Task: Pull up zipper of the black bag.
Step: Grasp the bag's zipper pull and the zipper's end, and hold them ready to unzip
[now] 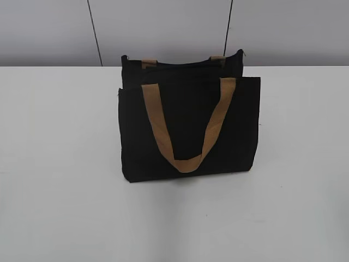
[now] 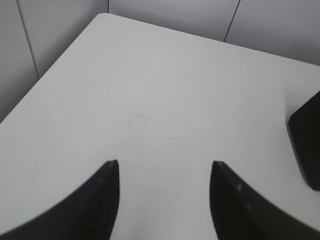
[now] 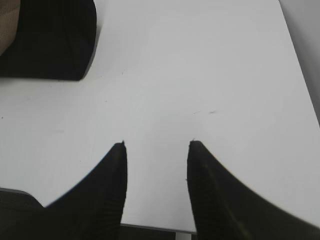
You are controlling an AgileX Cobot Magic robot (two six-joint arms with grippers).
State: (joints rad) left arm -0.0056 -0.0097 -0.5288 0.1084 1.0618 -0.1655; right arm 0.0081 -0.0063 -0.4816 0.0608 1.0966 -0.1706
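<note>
The black bag [image 1: 188, 128] stands upright in the middle of the white table [image 1: 60, 164], its tan strap handle [image 1: 188, 131] hanging down the front. The zipper runs along the top edge [image 1: 182, 64]; a small pale spot at the top right corner [image 1: 244, 53] may be the pull tab. No gripper shows in the exterior view. My left gripper [image 2: 164, 162] is open and empty over bare table, with a bag corner [image 2: 306, 145] at its right. My right gripper [image 3: 156, 144] is open and empty near the table's front edge, with the bag [image 3: 50, 40] at its upper left.
A grey panelled wall [image 1: 163, 27] stands behind the table. The table's rounded far left corner [image 2: 102, 16] shows in the left wrist view. The table's front edge [image 3: 160, 229] lies just under the right gripper.
</note>
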